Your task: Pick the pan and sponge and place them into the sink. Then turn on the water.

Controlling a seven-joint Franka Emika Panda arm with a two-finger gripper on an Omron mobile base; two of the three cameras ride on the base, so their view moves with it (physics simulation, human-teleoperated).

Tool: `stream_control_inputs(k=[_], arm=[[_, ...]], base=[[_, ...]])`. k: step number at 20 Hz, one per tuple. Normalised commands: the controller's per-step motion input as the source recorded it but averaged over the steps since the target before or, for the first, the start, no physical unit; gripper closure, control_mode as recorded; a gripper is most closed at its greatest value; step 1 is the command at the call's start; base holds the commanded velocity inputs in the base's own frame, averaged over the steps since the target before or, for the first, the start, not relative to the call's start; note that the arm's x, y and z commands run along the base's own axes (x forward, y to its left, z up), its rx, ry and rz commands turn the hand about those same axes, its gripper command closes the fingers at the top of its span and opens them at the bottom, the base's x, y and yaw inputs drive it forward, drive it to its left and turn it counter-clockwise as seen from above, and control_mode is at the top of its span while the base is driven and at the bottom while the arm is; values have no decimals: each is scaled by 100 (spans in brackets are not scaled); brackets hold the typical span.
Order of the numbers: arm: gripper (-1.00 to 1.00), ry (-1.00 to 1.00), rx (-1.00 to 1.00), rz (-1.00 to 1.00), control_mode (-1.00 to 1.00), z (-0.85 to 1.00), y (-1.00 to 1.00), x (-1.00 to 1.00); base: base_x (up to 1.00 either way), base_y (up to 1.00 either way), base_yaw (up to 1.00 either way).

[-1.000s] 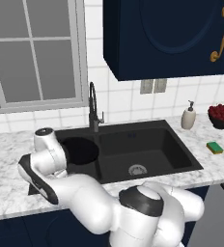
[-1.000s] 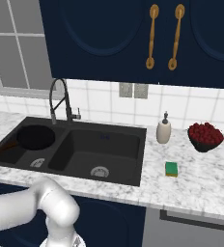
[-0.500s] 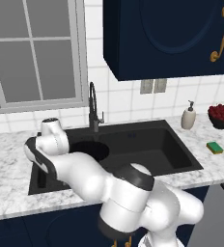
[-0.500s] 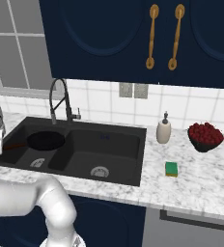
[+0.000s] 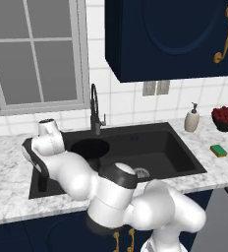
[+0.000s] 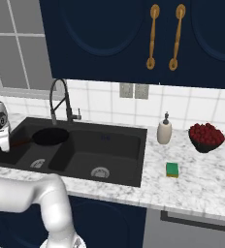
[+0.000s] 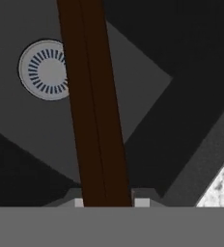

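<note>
In the hand view the gripper (image 7: 107, 202) has its two tips pressed against either side of the pan's long reddish-brown handle (image 7: 92, 103), so it is closed on it and holding the pan. Below the handle lies the dark floor of the sink with a silver drain (image 7: 46, 70) off to one side, and a corner of pale marble counter (image 7: 220, 185) shows at the edge.

From the base cameras, the white arm (image 5: 76, 174) reaches over the left end of the sink (image 5: 155, 157). The pan (image 5: 89, 147) hangs above the left basin, its round black body level with the rim and near the foot of the faucet (image 5: 95, 110); in the right base view its handle (image 6: 22, 142) runs out toward the arm.

The right basin holds a silver drain (image 6: 100, 172). Farther right on the counter the sponge (image 6: 172, 169) lies flat, green side up, well apart from the sink. Behind it, near the tiled wall, stand a white soap bottle (image 6: 164, 130) and a dark bowl of red fruit (image 6: 206, 137)
</note>
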Motion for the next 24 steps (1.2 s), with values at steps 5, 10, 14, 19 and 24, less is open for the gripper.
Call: stream_control_inputs(k=[5,10,14,19,24], arm=[[100,0,15,23,-100,0,35,5],[100,0,27,18,-100,-11,3,0],[100,0,27,3,-100,-45,-19,0],[100,0,13,0,-100,-60,-13,0],[100,-2,18,4,-100,-6,0,-24]], base=[[0,0,0],[0,0,0],[0,0,0],[0,0,0],[0,0,0]])
